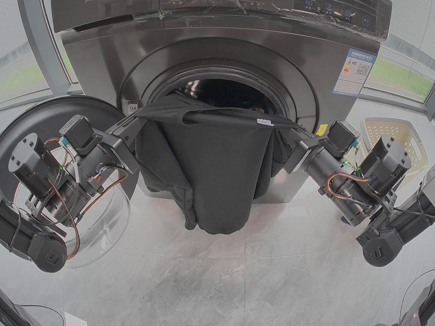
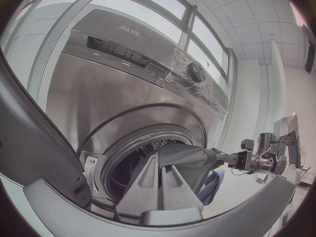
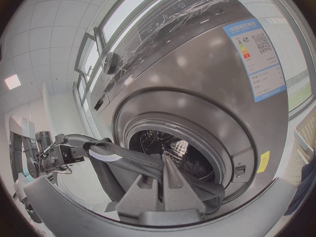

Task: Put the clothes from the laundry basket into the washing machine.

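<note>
A black garment [image 1: 213, 168] hangs stretched between my two grippers in front of the washing machine [image 1: 217, 37], its top edge level with the open drum mouth [image 1: 226, 91]. My left gripper [image 1: 136, 121] is shut on the garment's left end and my right gripper [image 1: 297, 134] is shut on its right end. In the left wrist view the fingers [image 2: 159, 178] pinch the black garment [image 2: 184, 155] with the drum [image 2: 131, 168] behind. The right wrist view has the fingers [image 3: 163, 178] clamped on the garment [image 3: 131, 157]; more clothes lie inside the drum [image 3: 171, 148].
The round glass door [image 1: 68, 177] stands swung open at the left, beside my left arm. A pale perforated laundry basket [image 1: 398, 136] sits on the floor to the right of the machine. Grey tiled floor [image 1: 226, 272] stretches in front.
</note>
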Available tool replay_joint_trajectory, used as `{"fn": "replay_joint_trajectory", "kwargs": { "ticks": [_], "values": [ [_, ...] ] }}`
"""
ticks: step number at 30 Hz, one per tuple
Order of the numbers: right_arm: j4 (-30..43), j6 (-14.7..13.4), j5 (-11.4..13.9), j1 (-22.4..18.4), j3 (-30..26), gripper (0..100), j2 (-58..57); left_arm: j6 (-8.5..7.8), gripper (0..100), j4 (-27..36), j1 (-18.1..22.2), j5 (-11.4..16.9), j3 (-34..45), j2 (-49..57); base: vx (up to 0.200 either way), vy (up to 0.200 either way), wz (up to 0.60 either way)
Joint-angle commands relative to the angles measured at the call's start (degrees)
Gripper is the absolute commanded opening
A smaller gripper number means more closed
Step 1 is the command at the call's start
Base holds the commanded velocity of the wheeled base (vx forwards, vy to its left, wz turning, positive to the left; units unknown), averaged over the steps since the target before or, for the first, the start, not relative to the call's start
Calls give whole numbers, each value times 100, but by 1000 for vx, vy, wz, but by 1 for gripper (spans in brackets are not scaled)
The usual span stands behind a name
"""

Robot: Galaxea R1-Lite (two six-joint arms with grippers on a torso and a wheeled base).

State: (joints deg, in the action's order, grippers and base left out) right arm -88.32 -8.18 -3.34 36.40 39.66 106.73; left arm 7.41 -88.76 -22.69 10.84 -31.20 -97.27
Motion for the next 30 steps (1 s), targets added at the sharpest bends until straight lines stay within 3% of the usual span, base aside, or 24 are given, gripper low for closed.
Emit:
{"fn": "replay_joint_trajectory", "kwargs": {
  "ticks": [1, 30],
  "values": [
    [-1, 9, -18, -19, 60, 0, -73, -12, 0, -1, -8, -3, 8, 6, 0, 0, 0],
    [8, 80, -26, -28, 51, 0, -328, -29, 0, -10, -60, -11, 52, 6, 0, 0, 0]
  ]
}}
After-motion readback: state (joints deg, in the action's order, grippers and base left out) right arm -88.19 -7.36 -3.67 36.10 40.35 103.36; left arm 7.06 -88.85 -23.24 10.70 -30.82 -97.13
